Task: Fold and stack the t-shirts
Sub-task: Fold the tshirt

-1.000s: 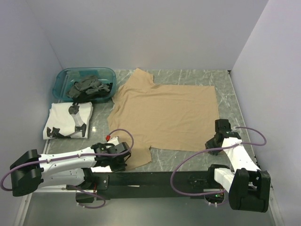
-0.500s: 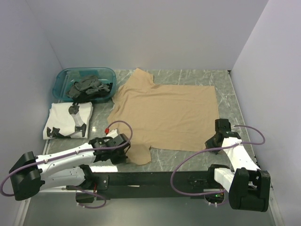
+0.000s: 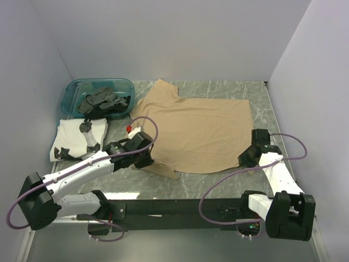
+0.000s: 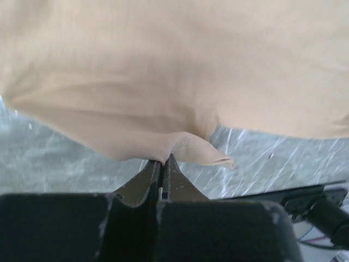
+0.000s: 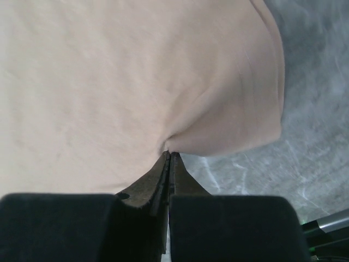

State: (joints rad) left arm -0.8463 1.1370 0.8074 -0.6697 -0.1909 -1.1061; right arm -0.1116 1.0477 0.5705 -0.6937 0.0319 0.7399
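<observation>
The left end effector (image 3: 143, 159) pinches a lifted edge fold of the plain tan-beige fabric t-shirt (image 3: 191, 128), which lies spread ahead of it on the grey marble table (image 3: 218, 185). The right end effector (image 3: 246, 160), pressed together, pinches the same shirt's corner.

My arms are white shells between chunky black joints, the left arm (image 3: 82, 168) and the right arm (image 3: 276, 173) alike. A thin purple cable (image 3: 200, 204) loops off each, and a small red tab (image 3: 130, 129) sits by my left wrist. The left gripper (image 4: 162, 161) and right gripper (image 5: 168, 155) have dark, tapering fingers (image 4: 143, 183) (their black housing is flecked with pale scuffs).
</observation>
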